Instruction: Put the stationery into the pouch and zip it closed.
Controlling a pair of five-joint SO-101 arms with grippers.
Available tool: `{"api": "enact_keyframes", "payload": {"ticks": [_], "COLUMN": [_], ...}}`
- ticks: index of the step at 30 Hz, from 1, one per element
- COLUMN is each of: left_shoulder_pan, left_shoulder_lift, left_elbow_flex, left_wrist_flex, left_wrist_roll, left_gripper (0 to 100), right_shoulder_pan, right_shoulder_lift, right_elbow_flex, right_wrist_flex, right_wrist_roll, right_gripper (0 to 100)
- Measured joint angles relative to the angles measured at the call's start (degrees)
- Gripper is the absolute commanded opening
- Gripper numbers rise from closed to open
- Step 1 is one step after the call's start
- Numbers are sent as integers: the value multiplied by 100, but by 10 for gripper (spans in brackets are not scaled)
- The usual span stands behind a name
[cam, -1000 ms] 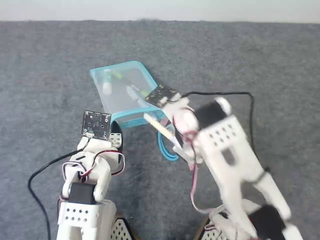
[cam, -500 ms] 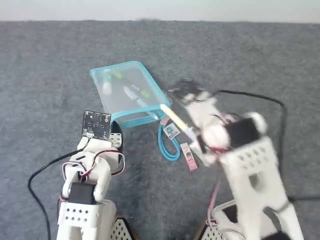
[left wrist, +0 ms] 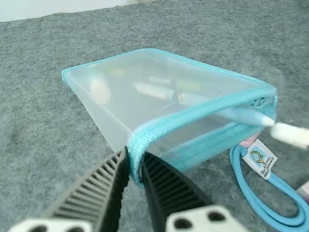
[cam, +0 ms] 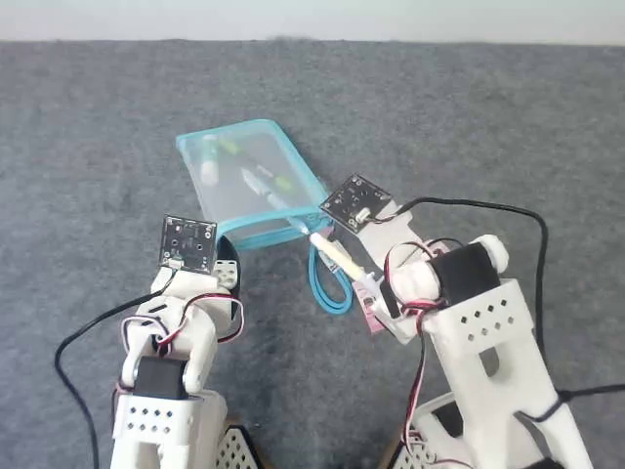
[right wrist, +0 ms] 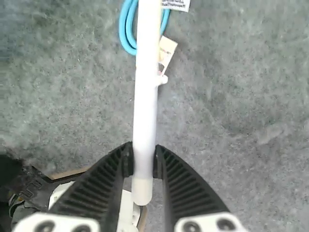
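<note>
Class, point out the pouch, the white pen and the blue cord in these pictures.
pouch (cam: 239, 186), high view, its clear side.
white pen (right wrist: 146, 87), right wrist view, mid barrel.
blue cord (right wrist: 127, 29), right wrist view, side of its loop.

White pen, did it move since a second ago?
Yes. The white pen went sideways along the pouch's open edge, from near the middle to the corner by the blue strap. The pouch stayed put.

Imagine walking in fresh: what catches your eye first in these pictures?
The translucent teal-edged pouch mid-table, stationery inside, its near edge pinched by the left gripper. Beside it, the right gripper grips a white pen aimed at the pouch's open mouth, above a blue cord.
</note>
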Motion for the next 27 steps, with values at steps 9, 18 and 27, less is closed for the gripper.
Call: {"api": "enact_keyframes", "payload": {"ticks": [9, 18, 27], "left_shoulder_pan": [0, 0, 0], "left_shoulder_lift": [0, 0, 0], "left_elbow_flex": [0, 0, 0], "left_wrist_flex": [0, 0, 0], "left_wrist_roll": [0, 0, 0], "left_gripper": [11, 11, 11], "right_shoulder_pan": [-62, -97, -105], "right_shoulder_lift": [0, 0, -273], "right_elbow_flex": [-475, -475, -440], "right_wrist_flex": [9, 9, 9], "right_wrist_roll": [-70, -70, 79], "right_gripper": [7, 6, 6]}}
